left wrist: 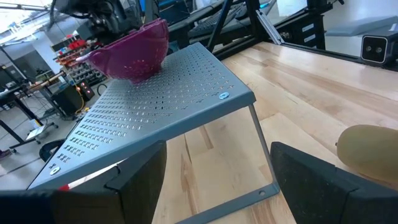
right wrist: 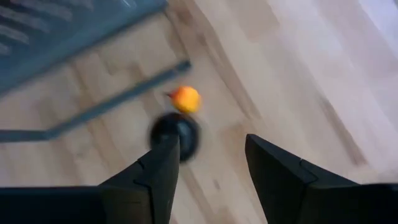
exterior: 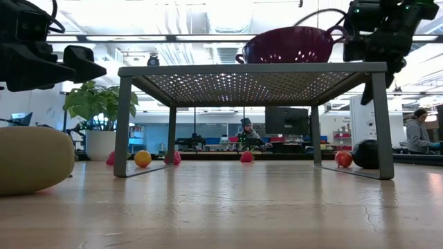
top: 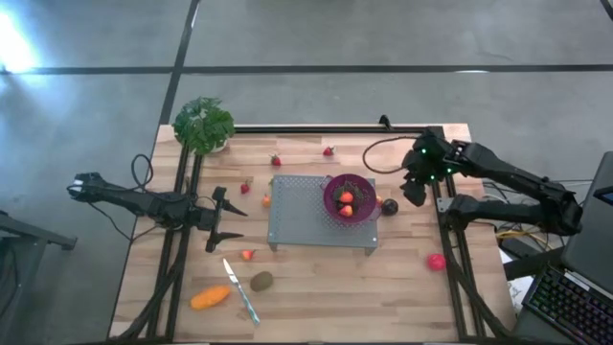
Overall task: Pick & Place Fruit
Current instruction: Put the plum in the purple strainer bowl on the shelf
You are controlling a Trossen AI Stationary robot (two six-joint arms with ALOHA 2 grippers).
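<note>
**Right gripper up by the bowl, fruit mostly on the desk**

High view: the right gripper (top: 418, 187) hovers just beside the purple bowl (top: 349, 196) on the metal rack (top: 297, 218) — two red-orange fruits lie in the bowl. The dark round fruit (top: 389, 206) sits nearest.

Low view: rack legs fence in the fruit behind.

Left wrist view: the left gripper (left wrist: 211, 180) waits, jaws spread, empty.

Right wrist view: jaws apart, nothing between — probably lining up on the dark fruit.
</note>
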